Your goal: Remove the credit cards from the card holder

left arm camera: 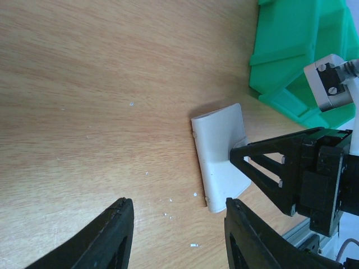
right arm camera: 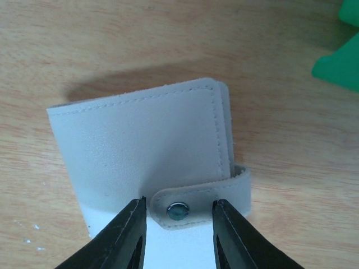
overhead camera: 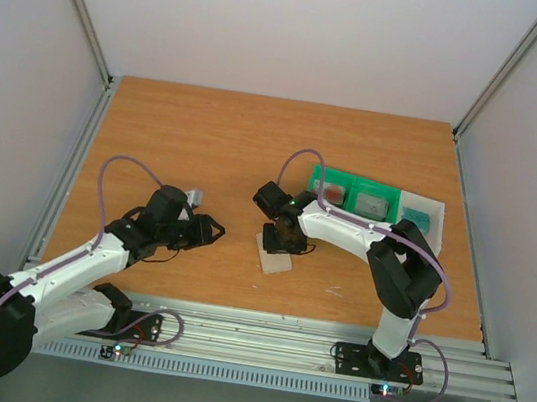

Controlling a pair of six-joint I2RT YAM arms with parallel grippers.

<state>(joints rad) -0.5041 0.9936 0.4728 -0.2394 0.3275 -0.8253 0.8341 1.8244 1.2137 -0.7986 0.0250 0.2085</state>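
Observation:
The card holder (overhead camera: 273,256) lies folded shut on the table, pale grey with stitched edges. A strap with a metal snap (right arm camera: 178,210) wraps round its edge. It also shows in the left wrist view (left arm camera: 221,151) and the right wrist view (right arm camera: 146,140). My right gripper (right arm camera: 178,203) is part shut right at it, one finger on each side of the snap strap. My left gripper (left arm camera: 176,204) is open and empty over bare table to the holder's left. No credit cards show at the holder.
A green compartment tray (overhead camera: 351,188) stands just behind the holder, with a clear box (overhead camera: 418,215) at its right end. Reddish, grey and teal things lie inside; I cannot tell what they are. Small white crumbs (left arm camera: 168,202) dot the wood.

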